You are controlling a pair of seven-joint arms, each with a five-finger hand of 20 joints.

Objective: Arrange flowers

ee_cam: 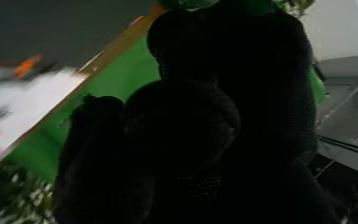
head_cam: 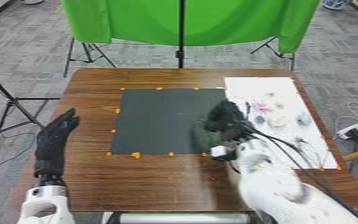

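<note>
Presently, the job at hand, as I judge it, is to lay a green sprig or leaf on the dark mat (head_cam: 158, 120) in the centre of the head view. To do it well, I should keep it level, lower it gently until the whole of it lies flat, and loosen my hold only once it rests by itself. Letting go early could tip it; squeezing hard could make the smooth wall slip. A spot well inside the mat would leave room for stems to join it later.

My right hand (head_cam: 226, 120), in a black glove, is right of centre in the head view, above the mat's right edge. Its fingers are bent in a narrow grip around a green sprig or leaf. Glove and dark mat blend together, so I cannot fairly say whether the greenery is tilted or touching down.

My left hand (head_cam: 55, 139) is at the left of the frame, over the brown table (head_cam: 95, 185), fingers relaxed and spread a little, with nothing in them.

At the right of the frame, a white sheet (head_cam: 245, 86) holds the blooms, among them a pink flower (head_cam: 262, 107) and a cream flower (head_cam: 279, 120), lying apart from the greenery.
</note>
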